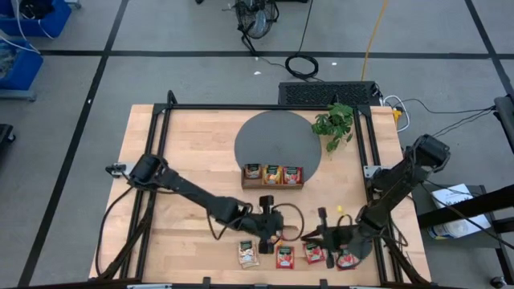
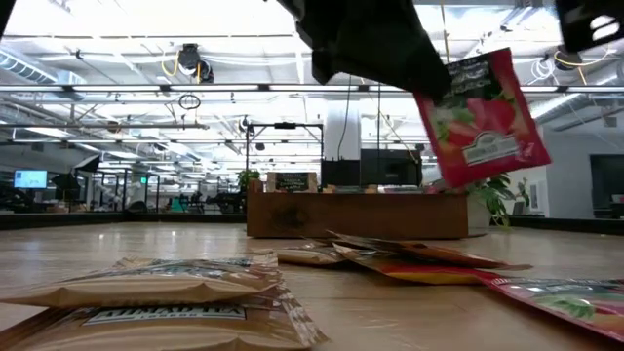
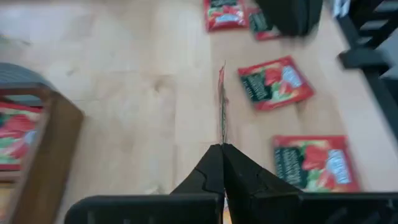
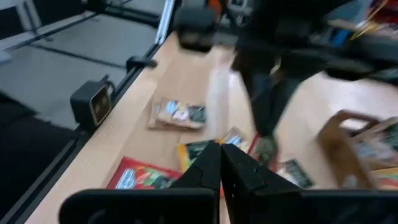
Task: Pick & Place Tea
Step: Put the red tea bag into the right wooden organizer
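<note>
My left gripper (image 1: 275, 233) is shut on a red tea sachet (image 2: 483, 112) above the table's near middle. My right gripper (image 1: 315, 237) hovers just to its right, shut, and its wrist view shows nothing between its fingers (image 4: 221, 152). A beige sachet (image 1: 249, 254) and three red ones (image 1: 285, 257) (image 1: 314, 254) (image 1: 347, 259) lie flat along the near edge. An orange-yellow sachet (image 4: 199, 149) lies among them. The wooden tray (image 1: 273, 184) holds three upright sachets. My left gripper pinches the red sachet between its two fingers at one edge (image 3: 222, 140). The sachet runs straight on from the fingertips, seen edge-on. In the low view the hold is at its upper left corner (image 2: 436, 93). The sachet hangs tilted, clear of the table.
The tray stands at the near rim of a grey round mat (image 1: 277, 140). A small potted plant (image 1: 336, 124) stands at the back right. Black frame rails (image 1: 161, 160) run along the table's left, far and right sides. Bare wood (image 1: 193, 144) lies left of the mat.
</note>
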`<act>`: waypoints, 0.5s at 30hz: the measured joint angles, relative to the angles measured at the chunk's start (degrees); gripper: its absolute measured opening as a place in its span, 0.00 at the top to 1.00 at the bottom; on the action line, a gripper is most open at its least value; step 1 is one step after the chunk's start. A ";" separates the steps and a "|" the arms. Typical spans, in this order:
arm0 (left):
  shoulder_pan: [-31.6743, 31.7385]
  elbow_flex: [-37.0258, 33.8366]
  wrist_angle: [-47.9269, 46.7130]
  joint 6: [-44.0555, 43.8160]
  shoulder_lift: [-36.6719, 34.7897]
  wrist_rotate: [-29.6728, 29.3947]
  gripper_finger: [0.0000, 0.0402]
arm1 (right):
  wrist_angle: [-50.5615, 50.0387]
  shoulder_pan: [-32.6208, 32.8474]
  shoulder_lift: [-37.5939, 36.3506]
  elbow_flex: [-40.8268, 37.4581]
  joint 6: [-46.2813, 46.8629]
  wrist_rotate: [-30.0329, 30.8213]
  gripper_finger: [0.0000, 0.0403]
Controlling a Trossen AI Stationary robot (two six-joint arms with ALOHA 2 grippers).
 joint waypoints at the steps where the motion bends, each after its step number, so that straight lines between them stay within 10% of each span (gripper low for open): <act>1: -0.52 0.00 -0.16 0.37 0.08 -1.47 0.99 | 0.00 0.59 -0.69 -0.15 -0.30 1.63 1.00; 15: -2.72 0.00 -1.75 -1.54 0.06 -9.32 0.99 | 0.27 0.60 -2.18 -1.16 0.85 5.25 0.84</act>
